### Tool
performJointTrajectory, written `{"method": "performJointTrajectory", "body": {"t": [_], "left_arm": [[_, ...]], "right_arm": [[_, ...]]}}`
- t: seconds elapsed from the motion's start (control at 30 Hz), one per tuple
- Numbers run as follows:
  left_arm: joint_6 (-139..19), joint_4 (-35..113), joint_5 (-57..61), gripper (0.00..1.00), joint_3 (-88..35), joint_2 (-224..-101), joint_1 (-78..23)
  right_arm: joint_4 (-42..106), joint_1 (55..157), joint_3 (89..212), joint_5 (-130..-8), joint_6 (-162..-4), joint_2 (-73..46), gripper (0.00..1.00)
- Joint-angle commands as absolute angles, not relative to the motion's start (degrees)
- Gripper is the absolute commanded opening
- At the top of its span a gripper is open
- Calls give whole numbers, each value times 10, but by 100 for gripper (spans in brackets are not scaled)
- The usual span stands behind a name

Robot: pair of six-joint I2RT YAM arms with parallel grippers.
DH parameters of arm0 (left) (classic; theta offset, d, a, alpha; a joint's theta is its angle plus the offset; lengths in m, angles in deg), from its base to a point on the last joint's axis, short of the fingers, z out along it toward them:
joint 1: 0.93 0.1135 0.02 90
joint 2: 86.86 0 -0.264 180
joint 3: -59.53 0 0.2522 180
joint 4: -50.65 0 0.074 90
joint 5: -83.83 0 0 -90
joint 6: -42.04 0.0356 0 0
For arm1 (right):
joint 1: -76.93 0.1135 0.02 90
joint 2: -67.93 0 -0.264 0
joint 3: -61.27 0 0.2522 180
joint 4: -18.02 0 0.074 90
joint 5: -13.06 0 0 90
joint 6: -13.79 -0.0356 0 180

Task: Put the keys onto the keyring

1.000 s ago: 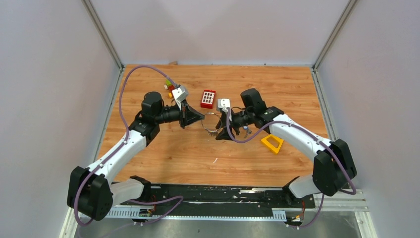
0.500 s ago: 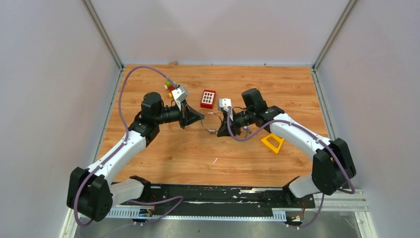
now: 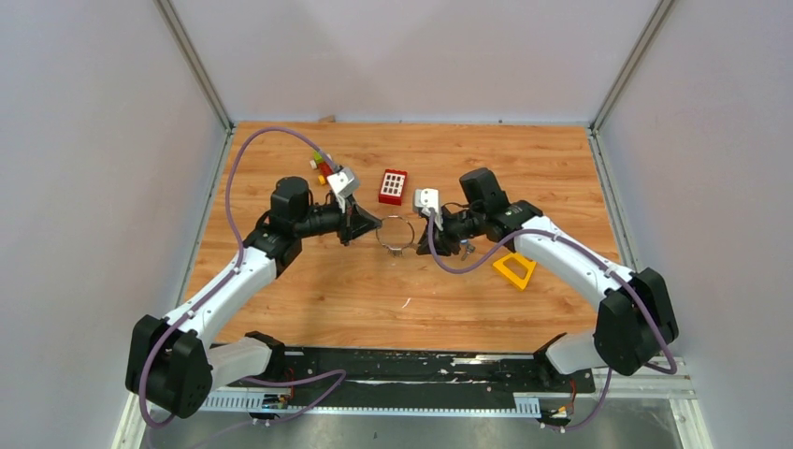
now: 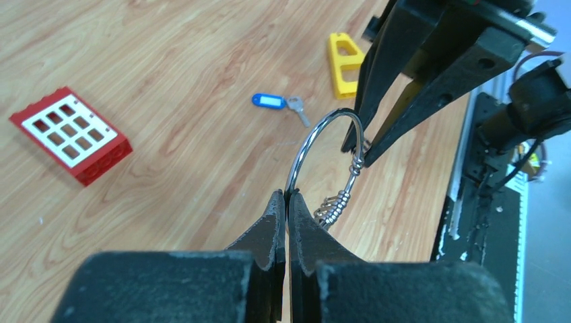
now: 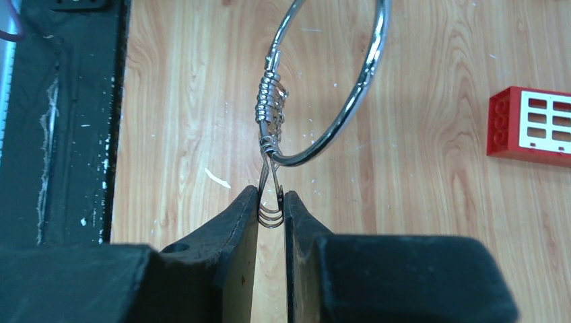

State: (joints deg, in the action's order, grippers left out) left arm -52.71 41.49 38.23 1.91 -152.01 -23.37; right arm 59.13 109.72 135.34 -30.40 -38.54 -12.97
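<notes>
Clearly no key is threaded yet: my left claw (image 4: 286,202) is clamped fully closed on the ring (image 5: 367,87), held up mid-table, my right claw (image 5: 271,202) pinches its other side through a narrow gap, and the blue-tagged key (image 4: 279,102) lies loose off to the right.

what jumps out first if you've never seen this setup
A silver keyring held between both arms at mid-table: the left gripper pinches its rim, the right gripper clamps its small wire loop. A key with a blue tag lies loose on the table nearby, not on the ring.
</notes>
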Motion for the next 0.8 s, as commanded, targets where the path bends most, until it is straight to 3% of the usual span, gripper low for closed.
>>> {"method": "performJointTrajectory", "body": {"t": [0.0,0.43,0.77], "left_arm": [[-461,343,309,0,-4,-1529,-233],[-457,270,277,0,-44,-1687,-234],[-475,222,261,0,-96,-1808,-234]], "right_arm": [[612,1094,1366,-348,-373,-150,0],[604,1095,1410,-337,-445,-323,0],[593,1090,1421,-369,-472,-358,24]]}}
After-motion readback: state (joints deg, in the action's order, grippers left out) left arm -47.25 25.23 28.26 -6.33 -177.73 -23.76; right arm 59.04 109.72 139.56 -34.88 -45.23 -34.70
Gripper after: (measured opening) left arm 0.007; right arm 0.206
